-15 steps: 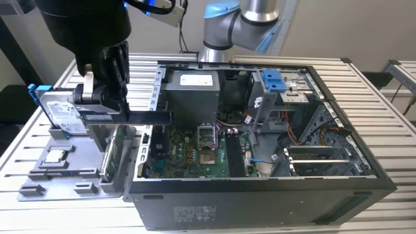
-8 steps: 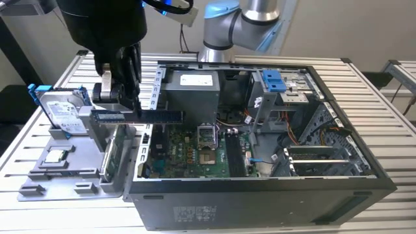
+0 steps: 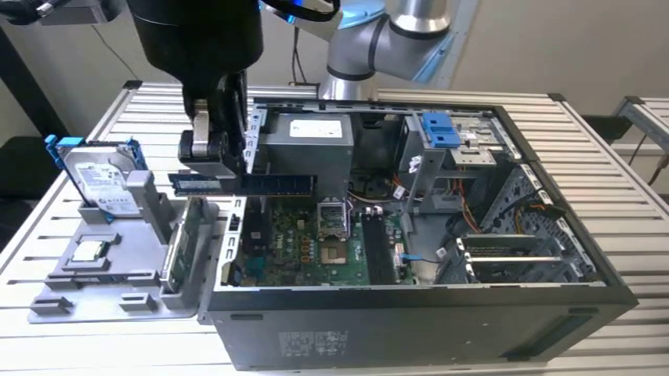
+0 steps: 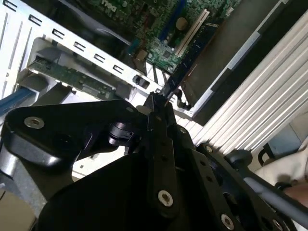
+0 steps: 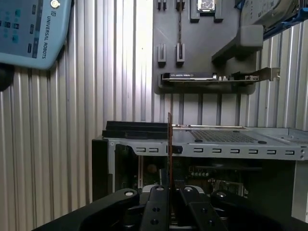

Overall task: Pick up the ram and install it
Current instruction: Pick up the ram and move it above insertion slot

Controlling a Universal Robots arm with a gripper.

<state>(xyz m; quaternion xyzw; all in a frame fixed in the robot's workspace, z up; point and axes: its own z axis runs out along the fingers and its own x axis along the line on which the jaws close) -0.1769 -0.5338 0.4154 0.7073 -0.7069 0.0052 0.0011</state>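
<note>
Dark bluish ram (image 3: 274,183), black hand (image 3: 213,177)

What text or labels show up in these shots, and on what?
Teach pendant: maker's name in dark capitals along its edge.
Hard drive: white label, print too small to read.
Power supply: white sticker, too small to read.
Computer case: white print on its outer wall, too small to read.
Ram held in the gripper: pale sticker, unreadable.
</note>
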